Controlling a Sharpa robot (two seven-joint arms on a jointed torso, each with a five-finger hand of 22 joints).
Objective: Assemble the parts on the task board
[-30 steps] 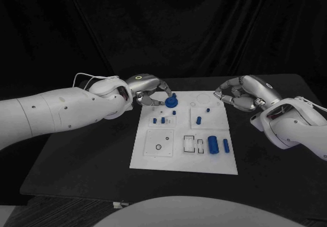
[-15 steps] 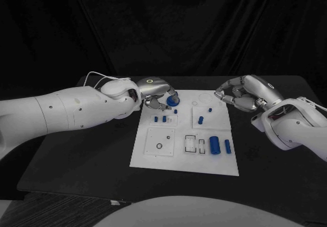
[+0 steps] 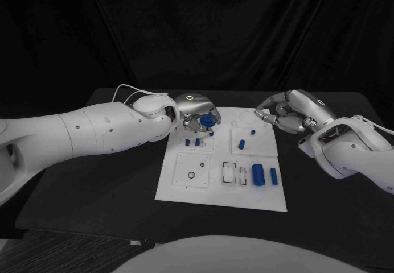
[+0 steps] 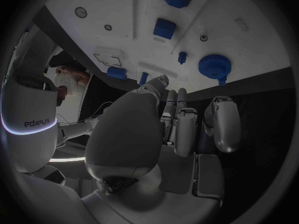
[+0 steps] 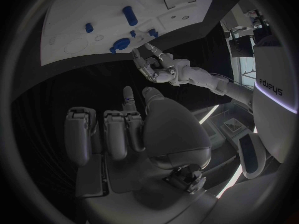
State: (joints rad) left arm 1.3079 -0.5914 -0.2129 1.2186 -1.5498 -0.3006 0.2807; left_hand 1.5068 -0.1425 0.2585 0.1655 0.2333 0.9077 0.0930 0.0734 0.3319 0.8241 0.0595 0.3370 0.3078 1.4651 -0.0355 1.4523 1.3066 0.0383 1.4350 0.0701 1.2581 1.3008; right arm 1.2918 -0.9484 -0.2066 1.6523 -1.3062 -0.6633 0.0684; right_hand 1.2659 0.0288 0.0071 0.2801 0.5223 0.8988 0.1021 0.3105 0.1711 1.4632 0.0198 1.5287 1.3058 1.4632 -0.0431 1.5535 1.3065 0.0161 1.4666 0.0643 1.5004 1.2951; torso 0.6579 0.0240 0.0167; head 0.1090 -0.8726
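Black tabletop [image 3: 98,187], white board [image 3: 185,187] in its middle. Left arm [image 3: 82,133] reached in across the tabletop to the board's far left corner. Left robot hand [image 3: 195,115] hung over that corner, palm down, fingers bent and lying side by side, thumb stretched away from them; it held nothing. Round blue gear [image 3: 208,121] lay flat on the board at that corner, just beside the fingertips in the head view. In the left wrist view the gear stood clear of the fingers, with a strip of board and dark tabletop between. Just nearer than the gear, a pair of small blue pegs [image 3: 191,143] stood close together in a square panel. Near left of the board, a square panel with a small ring [image 3: 191,176] marked on it. Middle of the near half, two rectangular outlines [image 3: 233,172] side by side. Far right panel held a short blue peg [image 3: 239,144] and a smaller one [image 3: 253,132] beyond it. Near right, two blue cylinders lay side by side, the thicker [image 3: 257,173] to the left of the thinner [image 3: 273,175]. Right robot hand [image 3: 289,114] hovered off the board's far right corner, fingers curled in toward the palm, nothing in them, well apart from every part.
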